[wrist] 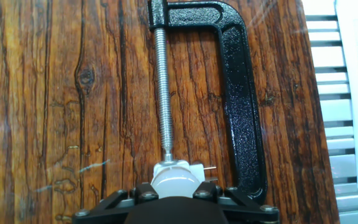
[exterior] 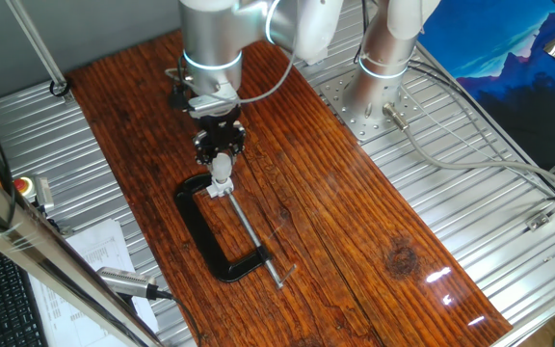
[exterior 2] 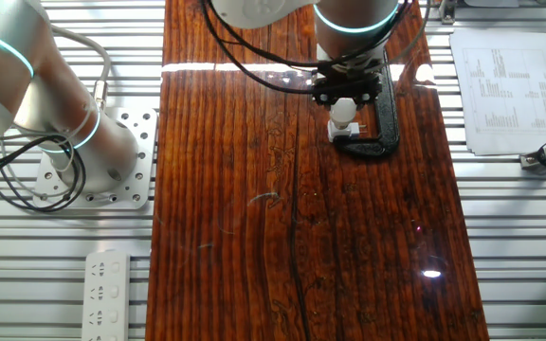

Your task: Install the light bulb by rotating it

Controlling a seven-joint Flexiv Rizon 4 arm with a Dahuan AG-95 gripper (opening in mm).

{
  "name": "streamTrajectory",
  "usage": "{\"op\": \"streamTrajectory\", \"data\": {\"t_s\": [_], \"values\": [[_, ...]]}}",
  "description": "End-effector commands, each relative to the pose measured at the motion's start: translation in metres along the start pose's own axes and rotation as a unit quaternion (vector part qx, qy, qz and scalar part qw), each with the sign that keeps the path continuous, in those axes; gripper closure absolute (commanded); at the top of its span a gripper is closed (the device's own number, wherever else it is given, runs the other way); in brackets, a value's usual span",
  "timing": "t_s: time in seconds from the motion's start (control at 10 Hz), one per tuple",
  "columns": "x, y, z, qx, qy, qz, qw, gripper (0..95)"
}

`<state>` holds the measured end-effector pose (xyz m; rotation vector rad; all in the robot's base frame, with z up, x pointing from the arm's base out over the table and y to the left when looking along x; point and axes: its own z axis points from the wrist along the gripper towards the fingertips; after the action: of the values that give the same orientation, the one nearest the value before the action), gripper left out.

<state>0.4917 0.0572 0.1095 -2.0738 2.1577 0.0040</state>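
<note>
The light bulb (exterior: pixel 221 168) is small, white and frosted. It stands upright in a white socket block (exterior: pixel 221 187), which is held in a black C-clamp (exterior: pixel 207 241) lying on the wooden table. My gripper (exterior: pixel 220 151) comes straight down from above and is shut on the bulb's rounded top. In the hand view the light bulb's dome (wrist: pixel 174 182) sits between my black fingers (wrist: pixel 137 195), with the socket block's (wrist: pixel 194 168) edge just beyond it. The other fixed view shows the light bulb (exterior 2: pixel 345 110) under my gripper (exterior 2: pixel 346 96), above the socket block (exterior 2: pixel 340 129).
The clamp's threaded screw (wrist: pixel 162 93) runs from the socket to the far jaw. The dark wooden board (exterior: pixel 335 222) lies on a ribbed metal table. A second arm's base (exterior: pixel 379 77) stands at the back. Papers (exterior 2: pixel 500 90) and a power strip (exterior 2: pixel 105 284) lie off the board.
</note>
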Motion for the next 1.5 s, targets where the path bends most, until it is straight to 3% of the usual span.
{"op": "streamTrajectory", "data": {"t_s": [0.1, 0.5, 0.7, 0.8, 1.5], "values": [[0.002, 0.001, -0.001, 0.001, -0.001, -0.004, 1.0000, 76.0], [0.001, -0.004, 0.003, 0.001, 0.000, -0.013, 0.9999, 76.0], [0.000, -0.009, 0.006, -0.007, 0.001, -0.016, 0.9999, 76.0], [0.001, -0.009, 0.006, -0.016, 0.001, -0.012, 0.9998, 76.0], [0.002, -0.009, 0.010, -0.020, 0.001, 0.019, 0.9996, 76.0]]}}
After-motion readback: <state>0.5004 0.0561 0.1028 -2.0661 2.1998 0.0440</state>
